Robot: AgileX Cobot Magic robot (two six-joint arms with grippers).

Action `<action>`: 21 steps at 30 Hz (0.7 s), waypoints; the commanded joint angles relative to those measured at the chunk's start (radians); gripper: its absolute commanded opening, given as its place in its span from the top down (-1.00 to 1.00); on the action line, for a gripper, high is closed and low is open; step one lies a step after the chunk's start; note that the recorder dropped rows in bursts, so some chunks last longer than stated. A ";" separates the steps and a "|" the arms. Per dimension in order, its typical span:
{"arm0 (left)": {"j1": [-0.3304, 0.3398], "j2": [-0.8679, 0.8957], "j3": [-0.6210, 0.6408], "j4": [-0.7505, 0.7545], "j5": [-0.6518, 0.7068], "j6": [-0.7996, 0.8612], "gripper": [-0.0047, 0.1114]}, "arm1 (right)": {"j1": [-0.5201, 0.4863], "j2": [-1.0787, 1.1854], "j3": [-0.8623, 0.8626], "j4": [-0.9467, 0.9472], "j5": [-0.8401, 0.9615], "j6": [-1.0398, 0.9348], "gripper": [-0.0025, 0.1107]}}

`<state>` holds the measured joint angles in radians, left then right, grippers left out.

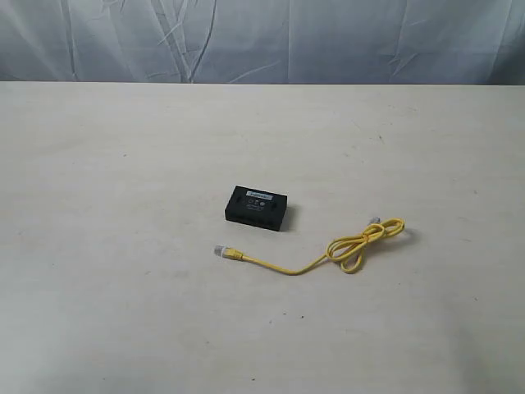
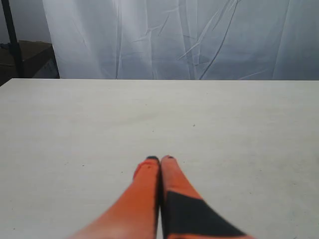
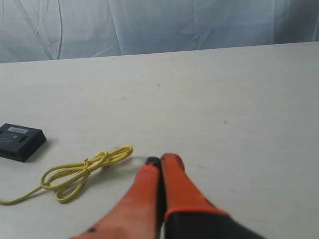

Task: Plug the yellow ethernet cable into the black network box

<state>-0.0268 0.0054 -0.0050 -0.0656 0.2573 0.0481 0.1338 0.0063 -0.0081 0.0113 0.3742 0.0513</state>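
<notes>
The black network box (image 1: 256, 208) lies flat near the middle of the table, label up; the right wrist view shows the network box (image 3: 19, 142) too. The yellow ethernet cable (image 1: 328, 251) lies just in front and to the right of it, one plug (image 1: 221, 250) near the box's front and the rest bunched in a tied loop (image 3: 84, 172). My right gripper (image 3: 160, 160) is shut and empty, held high above the table, well back from the loop. My left gripper (image 2: 160, 159) is shut over bare table, with neither object in its view. Neither gripper shows in the exterior view.
A pale tabletop (image 1: 123, 287) spreads around the objects. A wrinkled white curtain (image 1: 262, 41) hangs behind the far edge. A dark stand or frame (image 2: 15, 45) shows beyond one table corner in the left wrist view.
</notes>
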 commanded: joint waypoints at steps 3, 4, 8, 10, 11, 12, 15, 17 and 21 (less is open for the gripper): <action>-0.006 -0.005 0.005 0.001 -0.011 -0.004 0.92 | -0.004 -0.006 0.008 -0.006 -0.022 0.001 0.95; -0.006 -0.005 0.005 0.001 -0.011 -0.004 0.92 | -0.004 -0.006 0.008 -0.006 -0.037 0.001 0.95; -0.006 -0.005 0.005 0.001 -0.011 -0.004 0.92 | -0.004 -0.006 0.008 -0.011 -0.208 0.001 0.95; -0.006 -0.005 0.005 0.001 -0.011 -0.004 0.92 | -0.004 -0.006 0.008 -0.006 -0.302 0.001 0.95; -0.006 -0.005 0.005 0.001 -0.011 -0.004 0.92 | -0.004 -0.006 0.008 -0.006 -0.345 0.001 0.95; -0.006 -0.005 0.005 0.001 -0.011 -0.004 0.92 | -0.004 -0.006 0.008 -0.003 -0.374 0.001 0.95; -0.006 -0.005 0.005 0.001 -0.011 -0.004 0.92 | -0.004 -0.006 0.008 -0.003 -0.462 0.001 0.95; -0.006 -0.005 0.005 0.001 -0.011 -0.004 0.92 | -0.004 -0.006 0.008 -0.003 -0.498 0.001 0.95; -0.006 -0.005 0.005 0.001 -0.011 -0.004 0.92 | -0.004 -0.006 0.008 -0.003 -0.556 0.001 0.95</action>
<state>-0.0268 0.0054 -0.0050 -0.0656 0.2573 0.0481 0.1338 0.0063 -0.0044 0.0088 -0.1251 0.0513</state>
